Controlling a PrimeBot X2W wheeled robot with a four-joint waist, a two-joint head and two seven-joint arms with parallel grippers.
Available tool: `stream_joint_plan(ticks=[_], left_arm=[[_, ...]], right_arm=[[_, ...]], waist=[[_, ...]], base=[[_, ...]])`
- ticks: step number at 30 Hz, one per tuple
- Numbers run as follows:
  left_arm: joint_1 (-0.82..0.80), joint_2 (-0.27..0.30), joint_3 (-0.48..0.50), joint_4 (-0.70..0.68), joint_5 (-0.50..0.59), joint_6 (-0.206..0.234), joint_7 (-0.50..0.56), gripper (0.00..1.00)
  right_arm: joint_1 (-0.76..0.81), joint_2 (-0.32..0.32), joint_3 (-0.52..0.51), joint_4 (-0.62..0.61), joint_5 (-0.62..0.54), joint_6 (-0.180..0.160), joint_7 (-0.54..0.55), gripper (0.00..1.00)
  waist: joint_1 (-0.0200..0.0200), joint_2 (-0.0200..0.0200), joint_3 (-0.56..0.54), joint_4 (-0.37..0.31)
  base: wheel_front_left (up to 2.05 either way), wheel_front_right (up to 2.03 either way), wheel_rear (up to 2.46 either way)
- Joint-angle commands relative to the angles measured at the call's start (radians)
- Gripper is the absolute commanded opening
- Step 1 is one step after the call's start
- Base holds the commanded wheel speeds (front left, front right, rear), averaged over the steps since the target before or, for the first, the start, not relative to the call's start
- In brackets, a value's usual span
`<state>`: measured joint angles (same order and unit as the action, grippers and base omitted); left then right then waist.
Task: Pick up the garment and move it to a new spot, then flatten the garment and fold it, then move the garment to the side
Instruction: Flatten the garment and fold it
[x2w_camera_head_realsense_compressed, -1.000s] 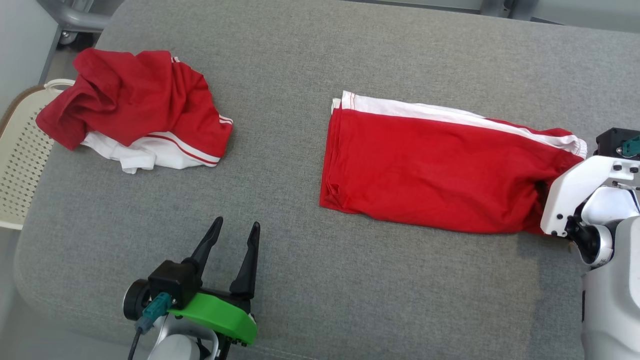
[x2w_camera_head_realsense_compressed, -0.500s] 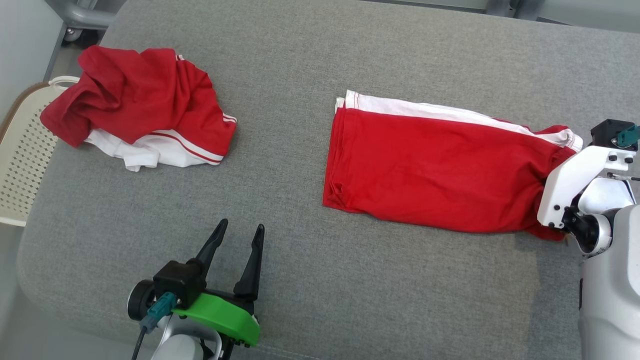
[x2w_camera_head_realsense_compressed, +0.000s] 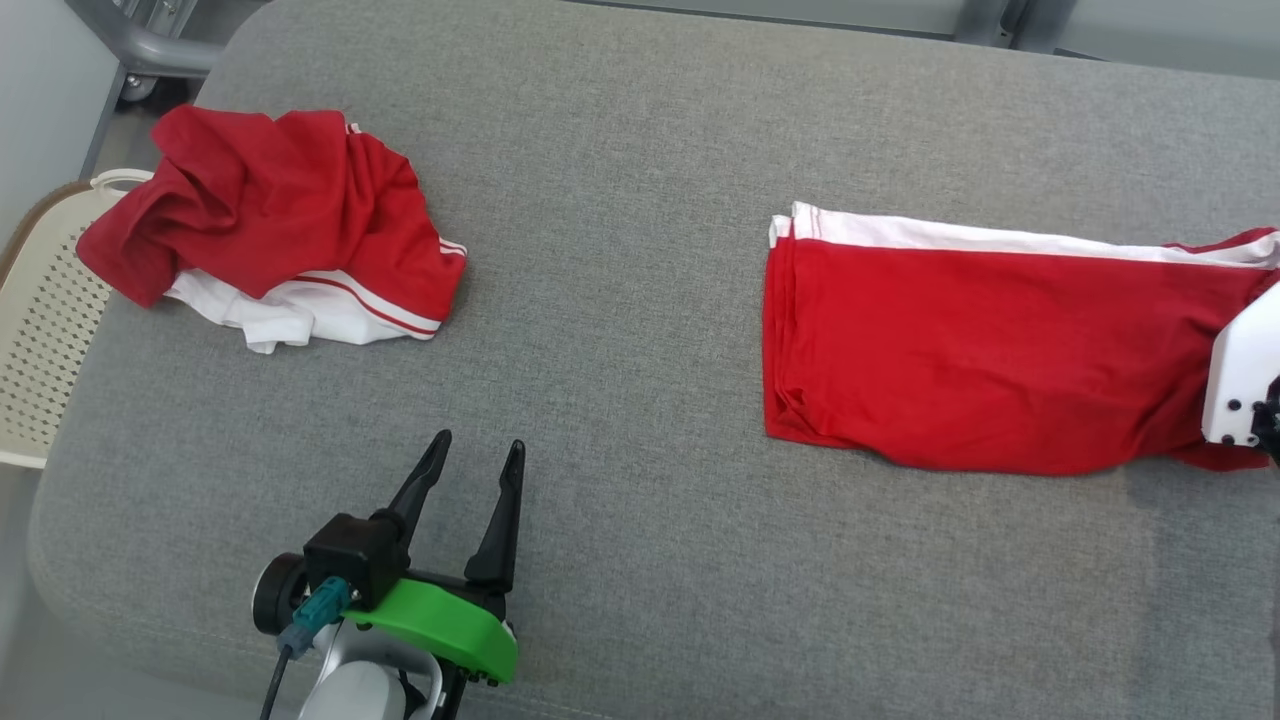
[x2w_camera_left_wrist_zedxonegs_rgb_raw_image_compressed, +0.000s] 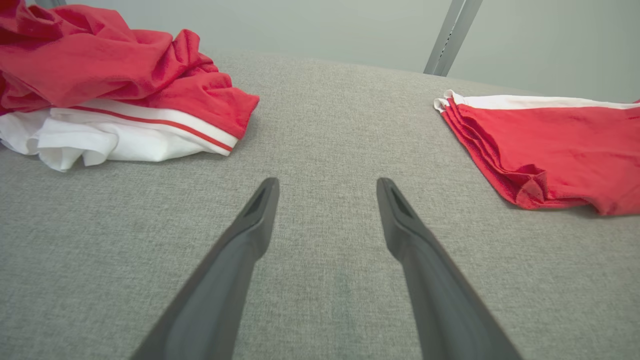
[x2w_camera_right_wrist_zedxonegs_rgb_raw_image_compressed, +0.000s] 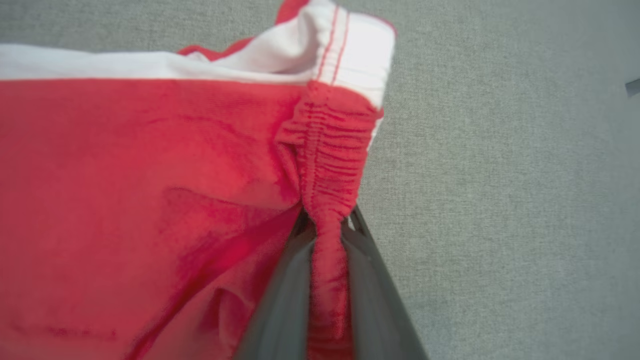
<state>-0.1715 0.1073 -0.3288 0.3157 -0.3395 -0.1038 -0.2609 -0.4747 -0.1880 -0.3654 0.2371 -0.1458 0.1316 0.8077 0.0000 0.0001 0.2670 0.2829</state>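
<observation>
1. Sliding rightward, the folded red shorts (x2w_camera_head_realsense_compressed: 980, 360) now lie nearer the surface's (x2w_camera_head_realsense_compressed: 620, 250) right edge than a second ago, while the crumpled red-and-white garment (x2w_camera_head_realsense_compressed: 270, 220) at the far left corner has stayed put.
2. Spread apart before, the right gripper (x2w_camera_right_wrist_zedxonegs_rgb_raw_image_compressed: 327, 225) now pinches the shorts' elastic waistband (x2w_camera_right_wrist_zedxonegs_rgb_raw_image_compressed: 330, 150).
3. Near the front edge, the left gripper (x2w_camera_head_realsense_compressed: 478, 447) hovers spread wide and empty.

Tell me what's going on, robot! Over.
Right gripper shut on shorts, at waistband. Left gripper open, empty. Shorts folded, flat. Clothes heap far left, apart.
</observation>
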Motion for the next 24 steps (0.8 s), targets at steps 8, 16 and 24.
stream_joint_plan(ticks=[8, 16, 24], left_arm=[[0.008, 0.015, 0.002, -0.008, 0.013, 0.017, -0.005, 1.00], [0.019, 0.042, 0.000, -0.076, 0.074, 0.056, -0.005, 1.00], [0.037, 0.057, 0.004, -0.118, 0.078, 0.077, -0.001, 1.00]], right_arm=[[0.027, -0.030, 0.073, -0.083, 0.050, -0.002, 0.084, 0.00], [0.057, -0.002, 0.185, -0.147, 0.140, -0.002, 0.157, 0.00], [-0.008, 0.096, 0.218, -0.059, 0.210, -0.002, 0.140, 0.00]], waist=[[0.0000, -0.0001, -0.048, 0.004], [0.0000, -0.0001, -0.084, 0.026], [0.0000, -0.0001, -0.098, 0.055]], base=[[0.00, 0.00, 0.00], [0.00, 0.00, 0.00], [0.00, 0.00, 0.00]])
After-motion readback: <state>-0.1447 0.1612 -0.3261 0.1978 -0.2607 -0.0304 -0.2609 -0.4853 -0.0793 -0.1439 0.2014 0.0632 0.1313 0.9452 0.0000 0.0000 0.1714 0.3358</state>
